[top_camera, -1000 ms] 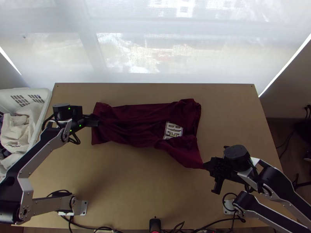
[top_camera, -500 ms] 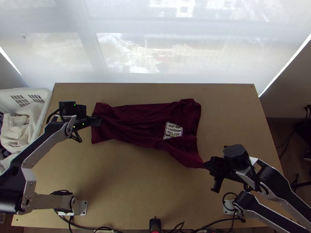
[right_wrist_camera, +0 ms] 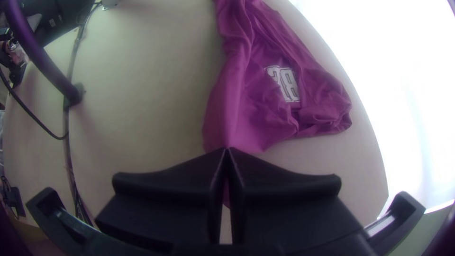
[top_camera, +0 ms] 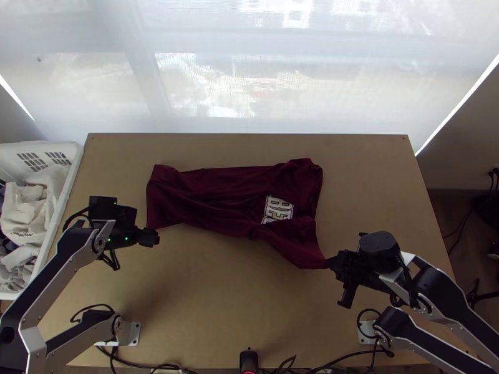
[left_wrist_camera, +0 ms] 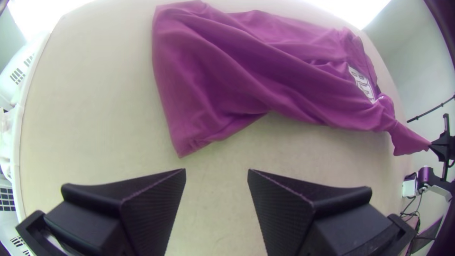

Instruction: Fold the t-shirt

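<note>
A maroon t-shirt (top_camera: 218, 199) lies bunched and wrinkled lengthwise across the table, part of its white print showing near the right end. My left gripper (top_camera: 153, 237) is just below the shirt's left end in the top view, apart from the cloth. In the left wrist view the left gripper (left_wrist_camera: 217, 170) stands open with bare table between its fingers, and the shirt (left_wrist_camera: 227, 71) lies beyond them. My right gripper (top_camera: 332, 264) is shut on the shirt's lower right corner, drawn out to a point. In the right wrist view the right gripper (right_wrist_camera: 226, 150) pinches the cloth (right_wrist_camera: 237, 109).
A white basket (top_camera: 73, 163) with light and dark cloths stands at the table's left edge. Bare wood of the table (top_camera: 237, 293) extends below the shirt. Cables and a small black device (top_camera: 249, 359) are at the near edge.
My left gripper has moved away from the shirt's left end, down the picture. The right gripper has stayed nearly still with the corner in it.
</note>
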Controlling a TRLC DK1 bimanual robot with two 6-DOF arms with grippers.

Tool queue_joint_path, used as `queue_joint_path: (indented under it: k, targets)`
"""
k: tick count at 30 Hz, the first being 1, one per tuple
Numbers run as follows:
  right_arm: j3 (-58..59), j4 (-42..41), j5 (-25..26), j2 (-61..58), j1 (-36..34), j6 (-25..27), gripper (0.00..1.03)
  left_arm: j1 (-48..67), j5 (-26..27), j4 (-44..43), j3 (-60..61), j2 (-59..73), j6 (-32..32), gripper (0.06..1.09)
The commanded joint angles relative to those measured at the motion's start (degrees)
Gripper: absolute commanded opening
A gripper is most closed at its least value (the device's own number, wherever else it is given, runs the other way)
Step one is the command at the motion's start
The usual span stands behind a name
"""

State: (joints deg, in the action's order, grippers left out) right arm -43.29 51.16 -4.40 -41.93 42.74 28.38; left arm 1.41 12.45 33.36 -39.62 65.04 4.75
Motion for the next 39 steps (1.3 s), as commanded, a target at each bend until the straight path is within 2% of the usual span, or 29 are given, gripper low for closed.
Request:
queue_joint_path:
  k: [1, 9, 15, 17, 23, 27, 28, 30, 39]
  targets:
    - [-0.5, 0.4, -0.1, 0.0, 0.2, -0.1, 0.03, 0.7, -1.4, -4.4, 1.9, 1.8, -1.0, 0.72]
    - [-0.7, 1.1, 0.0, 0.0, 0.1, -0.2, 0.03, -0.7, -3.4, -10.1, 0.9, 5.5, -1.0, 0.72]
    - [-0.8, 1.0, -0.1, -0.3, -0.3, -0.3, 0.03, -0.8, -3.4, -10.7, 1.1, 7.9, -0.4, 0.72]
    - [-0.9, 1.0, -0.1, -0.4, -0.4, -0.3, 0.03, -0.8, -3.3, -10.8, 1.1, 8.8, -0.4, 0.68]
    - [-1.2, 1.0, -0.1, -0.7, -0.9, -0.4, 0.03, -0.4, -3.1, -12.2, 2.0, 10.4, -1.4, 0.68]
    - [-1.4, 1.0, -0.1, -0.8, -1.0, -0.4, 0.03, -0.2, -2.8, -12.4, 2.0, 10.7, -1.7, 0.63]
    - [-1.4, 1.0, -0.1, -0.8, -1.0, -0.4, 0.03, -0.1, -2.7, -12.4, 2.0, 10.8, -1.7, 0.60]
    - [-1.5, 1.0, -0.1, -0.9, -1.1, -0.4, 0.03, 0.0, -2.6, -12.8, 2.0, 10.7, -1.7, 0.46]
    - [-1.7, 1.2, -0.1, -0.9, -1.1, -0.5, 0.03, -0.3, -2.5, -13.6, 2.0, 9.7, -1.5, 0.09]
